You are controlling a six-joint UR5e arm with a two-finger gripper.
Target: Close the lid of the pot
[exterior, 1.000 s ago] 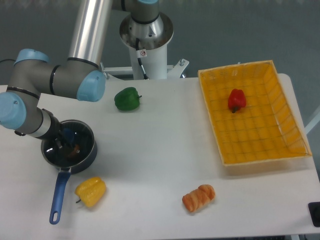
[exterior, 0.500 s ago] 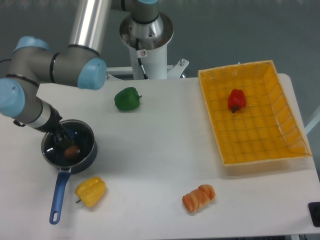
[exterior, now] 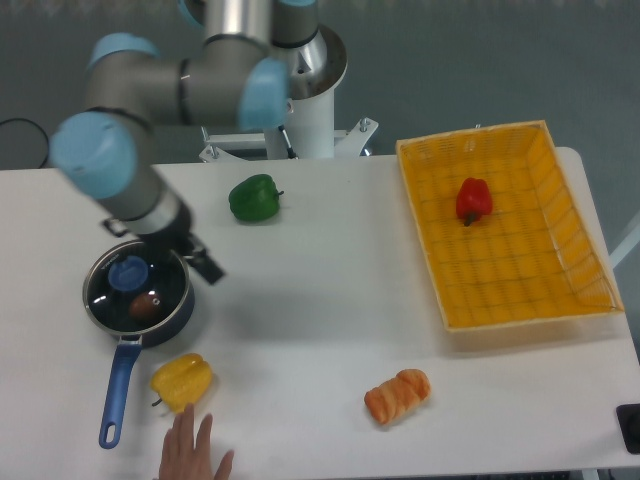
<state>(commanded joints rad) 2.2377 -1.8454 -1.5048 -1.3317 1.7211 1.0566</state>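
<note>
You have the pot (exterior: 138, 298) at the table's (exterior: 320, 330) left side, its long blue handle running down toward the front edge, and the pot lid (exterior: 132, 280) sits on top of it, blue knob a little up and left of centre. Through the glass you can see a small brownish-red item (exterior: 146, 305) lying inside the pot. The gripper (exterior: 203, 262) hangs just off the pot's upper right rim; its dark fingers hold nothing, but how far apart they stand you cannot tell from this angle. Just below the pot lies a yellow pepper (exterior: 181, 382), and a human hand (exterior: 190, 455) reaches in from the front edge beneath it. A green pepper (exterior: 254, 197) rests toward the back, a bread roll (exterior: 397, 394) near the front. At the right, the yellow basket (exterior: 580, 240) contains one red pepper (exterior: 473, 200).
</note>
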